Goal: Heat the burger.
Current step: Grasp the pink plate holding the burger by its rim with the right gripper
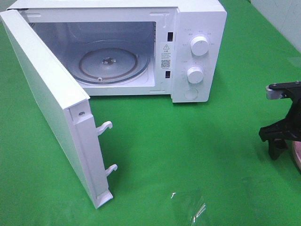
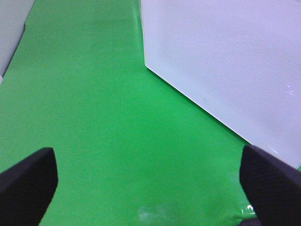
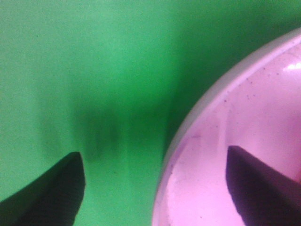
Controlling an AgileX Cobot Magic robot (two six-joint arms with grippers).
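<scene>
Green cloth [image 1: 197, 155] carries a white microwave [image 1: 197, 19] at the far side, its door [image 1: 42, 94] swung wide left so the glass turntable [image 1: 110, 61] lies bare for loading. At the right edge the right gripper [image 3: 154, 155] stands with jaws apart astride the rim of a pink plate [image 3: 254, 108], probably to lift it; the left gripper [image 2: 148, 151], likewise spread and empty, hangs near the door, and the burger shows in no view. Print on the microwave's sticker [image 1: 166, 55] is too small to read.

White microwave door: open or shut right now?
Open. The white microwave door stands wide at the left, exposing the bare glass turntable inside.
</scene>
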